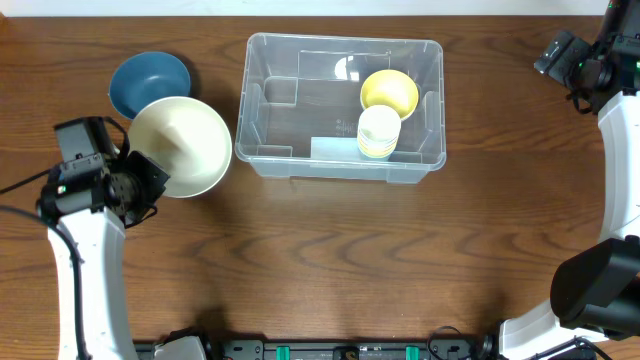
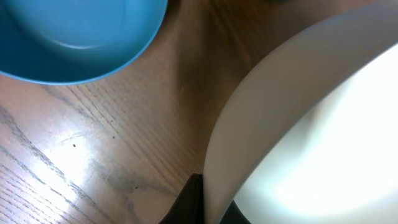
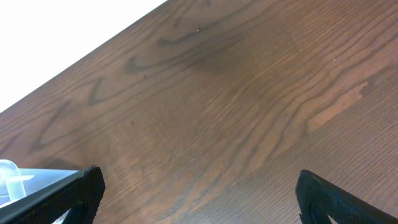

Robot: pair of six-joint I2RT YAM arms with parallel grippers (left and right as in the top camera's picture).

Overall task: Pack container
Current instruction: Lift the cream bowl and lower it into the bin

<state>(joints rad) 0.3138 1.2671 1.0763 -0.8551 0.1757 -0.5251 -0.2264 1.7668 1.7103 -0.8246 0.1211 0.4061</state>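
Note:
The clear plastic container stands at the table's middle back. Inside it are a yellow bowl and a stack of pale cups. My left gripper is shut on the rim of a large cream bowl, held tilted just left of the container. In the left wrist view the cream bowl fills the right side, its rim pinched between the fingers. My right gripper is open and empty at the far right back; its fingers frame bare wood.
A blue bowl sits on the table behind the cream bowl, left of the container; it also shows in the left wrist view. A corner of the container shows in the right wrist view.

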